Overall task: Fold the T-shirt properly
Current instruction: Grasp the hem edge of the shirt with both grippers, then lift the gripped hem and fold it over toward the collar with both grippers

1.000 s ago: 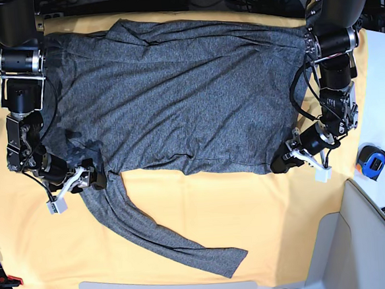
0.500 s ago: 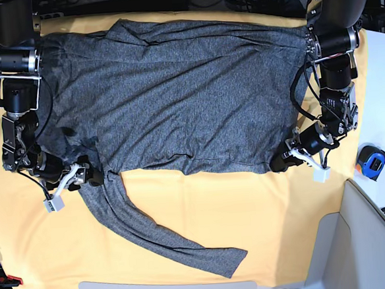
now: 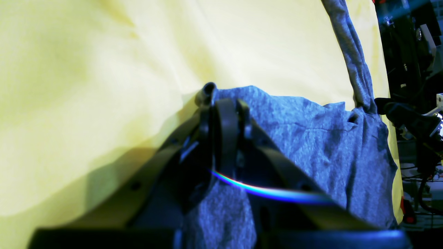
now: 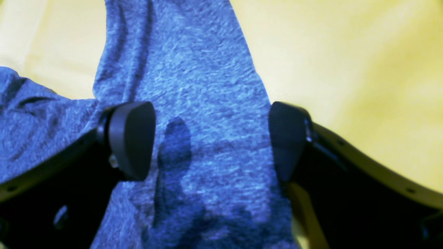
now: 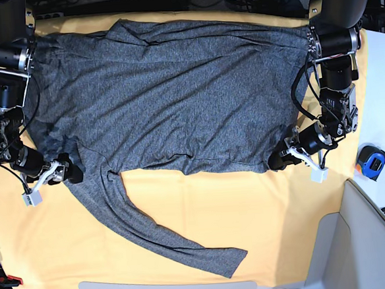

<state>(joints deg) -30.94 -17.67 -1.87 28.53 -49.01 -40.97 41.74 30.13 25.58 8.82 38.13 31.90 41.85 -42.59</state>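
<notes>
The dark-grey T-shirt lies spread flat on the yellow table cloth. One long sleeve trails toward the front edge. My left gripper is at the shirt's lower corner on the right of the base view. In the left wrist view it is shut on the shirt's edge. My right gripper is where the sleeve joins the body. In the right wrist view it is open, with its pads on either side of the sleeve fabric.
A blue tape measure lies on the white surface at the right. A grey-white panel stands at the front right corner. A small red object is at the front left. Cables run along the back.
My right arm has moved left in the base view, pulling back along the shirt's side. The left arm has stayed nearly still, holding the shirt's corner.
</notes>
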